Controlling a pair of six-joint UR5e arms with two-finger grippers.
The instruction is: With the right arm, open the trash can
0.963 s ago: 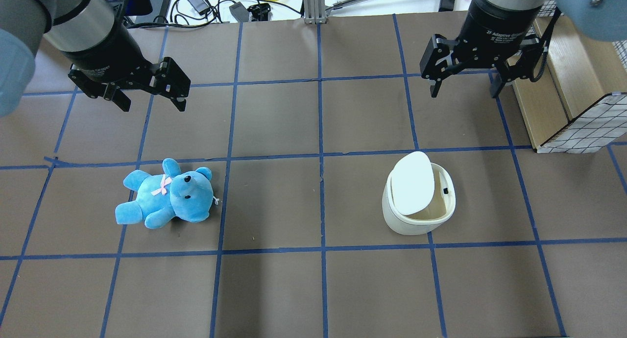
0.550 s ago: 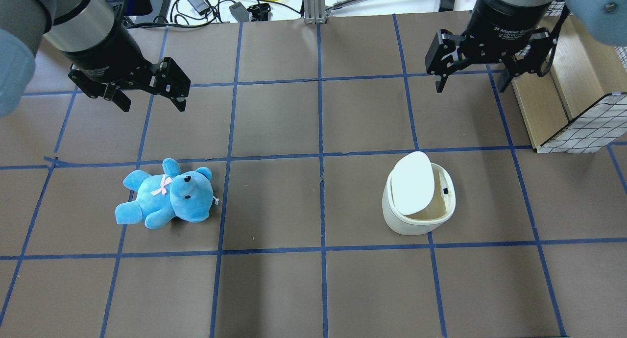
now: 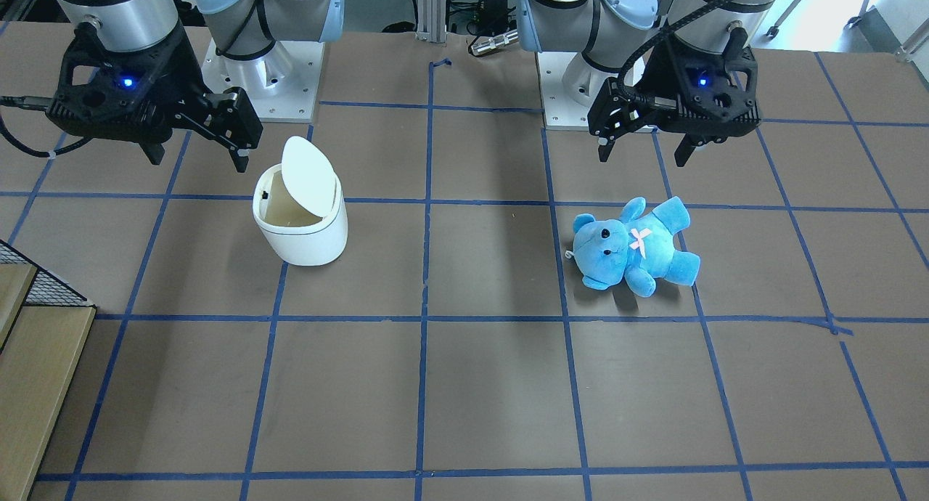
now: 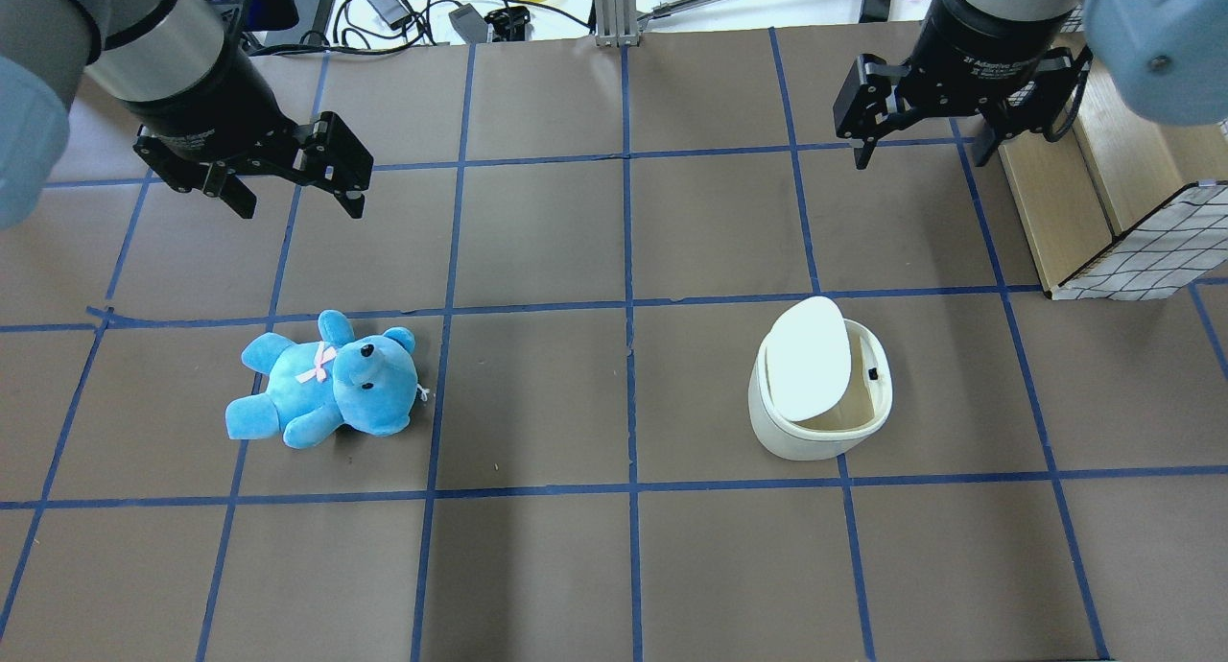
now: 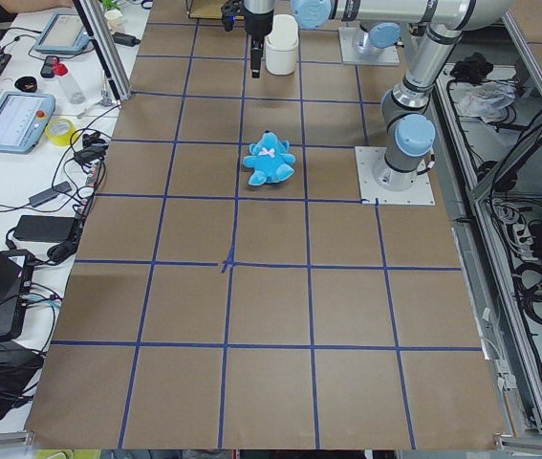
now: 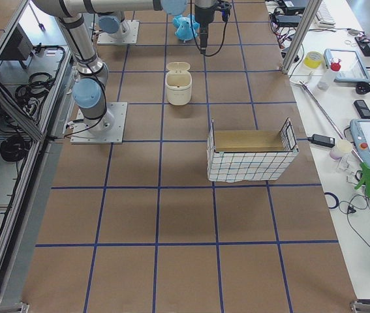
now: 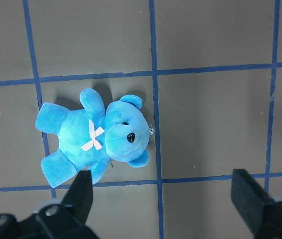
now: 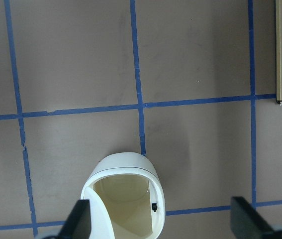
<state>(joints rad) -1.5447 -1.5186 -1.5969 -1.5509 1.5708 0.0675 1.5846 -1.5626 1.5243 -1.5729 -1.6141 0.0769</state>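
The right gripper (image 4: 921, 153) is hanging with fingers apart, beyond the trash can (image 4: 815, 434), whose lid (image 4: 808, 355) is tilting open.

Left pincer (image 4: 299, 201), right pincer (image 4: 919, 158): aloft, spread.

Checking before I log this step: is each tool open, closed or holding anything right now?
Left tool: open, holding nothing.
Right tool: open, holding nothing, clear of the trash can.
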